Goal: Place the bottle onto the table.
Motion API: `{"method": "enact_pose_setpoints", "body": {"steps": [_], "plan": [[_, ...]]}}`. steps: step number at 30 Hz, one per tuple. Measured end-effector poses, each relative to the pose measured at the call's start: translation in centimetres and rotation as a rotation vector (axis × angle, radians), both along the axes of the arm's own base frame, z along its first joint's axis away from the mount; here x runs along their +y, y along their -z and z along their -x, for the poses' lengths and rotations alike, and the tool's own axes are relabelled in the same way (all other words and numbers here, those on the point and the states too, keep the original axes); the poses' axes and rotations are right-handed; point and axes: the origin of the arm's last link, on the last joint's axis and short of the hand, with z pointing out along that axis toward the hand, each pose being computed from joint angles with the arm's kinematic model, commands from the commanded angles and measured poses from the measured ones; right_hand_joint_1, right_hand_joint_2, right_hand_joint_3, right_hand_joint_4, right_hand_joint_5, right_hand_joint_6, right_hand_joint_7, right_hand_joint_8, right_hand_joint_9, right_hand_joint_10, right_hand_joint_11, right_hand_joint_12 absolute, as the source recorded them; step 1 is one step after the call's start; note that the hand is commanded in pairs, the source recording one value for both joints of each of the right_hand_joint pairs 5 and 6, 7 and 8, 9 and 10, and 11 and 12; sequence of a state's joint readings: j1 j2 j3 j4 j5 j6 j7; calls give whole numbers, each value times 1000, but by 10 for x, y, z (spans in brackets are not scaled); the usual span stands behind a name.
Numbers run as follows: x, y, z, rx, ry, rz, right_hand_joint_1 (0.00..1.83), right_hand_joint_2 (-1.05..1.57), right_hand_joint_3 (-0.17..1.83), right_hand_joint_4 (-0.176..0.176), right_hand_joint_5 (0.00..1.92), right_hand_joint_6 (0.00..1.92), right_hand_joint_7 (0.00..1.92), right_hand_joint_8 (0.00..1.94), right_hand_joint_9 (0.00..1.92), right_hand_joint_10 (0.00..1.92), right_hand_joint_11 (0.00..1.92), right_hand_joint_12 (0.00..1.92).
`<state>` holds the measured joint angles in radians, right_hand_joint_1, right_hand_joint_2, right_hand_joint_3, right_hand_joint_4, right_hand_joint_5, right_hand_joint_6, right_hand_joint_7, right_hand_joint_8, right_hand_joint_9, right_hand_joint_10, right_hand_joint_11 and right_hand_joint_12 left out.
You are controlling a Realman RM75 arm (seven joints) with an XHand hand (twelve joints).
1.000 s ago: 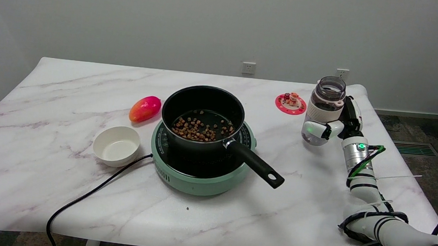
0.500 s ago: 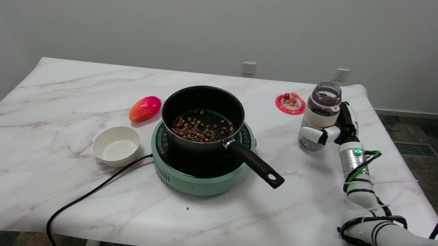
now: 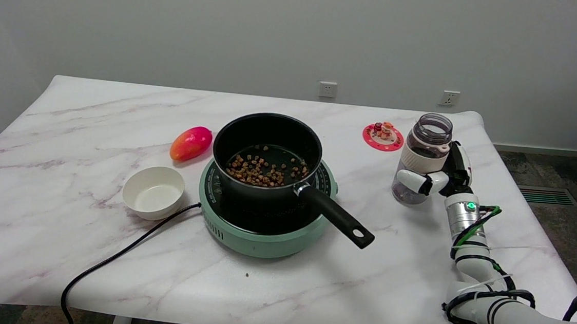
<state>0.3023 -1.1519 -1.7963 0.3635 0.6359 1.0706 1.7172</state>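
A clear, open-mouthed bottle [image 3: 419, 154] with a white band around its middle is held upright just above the marble table [image 3: 57, 216], right of the stove. Its base looks to be slightly above the tabletop. My right hand [image 3: 442, 175] grips the bottle from its right side, with white fingers wrapped across the lower front. The arm reaches in from the lower right.
A black pan [image 3: 268, 155] with brown bits sits on a green stove [image 3: 257, 231]; the pan's handle [image 3: 338, 217] points to the front right. A red coaster [image 3: 383, 136] with small figures lies behind the bottle. A white bowl [image 3: 153, 191] and a mango [image 3: 191, 143] are at left.
My right hand has lowered the bottle toward the tabletop, keeping its grip. Nothing else has moved.
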Motion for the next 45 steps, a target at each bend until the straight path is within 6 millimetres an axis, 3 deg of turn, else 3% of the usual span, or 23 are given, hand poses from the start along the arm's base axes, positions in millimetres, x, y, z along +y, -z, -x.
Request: {"method": "enact_pose_setpoints", "body": {"steps": [2, 3, 8, 13, 37, 40, 43, 45], "plan": [[1, 0, 1, -4, 0, 1, 1440, -182, 1703, 0, 1540, 1540, 1794, 1794, 1325, 1325, 1080, 1080], [1, 0, 1, -6, 0, 2, 1411, -429, 1833, 0, 1361, 1361, 1662, 1662, 1267, 1267, 1001, 1001], [2, 1, 3, -15, 0, 2, 1342, -831, 1833, 0, 820, 820, 1341, 1341, 1054, 1054, 694, 694], [3, 2, 4, -21, 0, 2, 1331, -936, 1799, 0, 557, 557, 1180, 1180, 930, 930, 567, 567], [8, -3, 3, -2, 2, 6, 1323, -1018, 1582, 0, 406, 406, 995, 995, 763, 763, 641, 641], [11, -9, 2, 10, 6, 10, 1313, -1047, 1410, 0, 324, 324, 810, 810, 564, 564, 591, 591], [15, -15, 1, 24, 12, 15, 1319, -1047, 1246, 0, 202, 202, 526, 526, 470, 470, 474, 474], [19, -21, 0, 35, 17, 20, 1305, -1047, 1158, 0, 97, 97, 457, 457, 443, 443, 441, 441]]}}
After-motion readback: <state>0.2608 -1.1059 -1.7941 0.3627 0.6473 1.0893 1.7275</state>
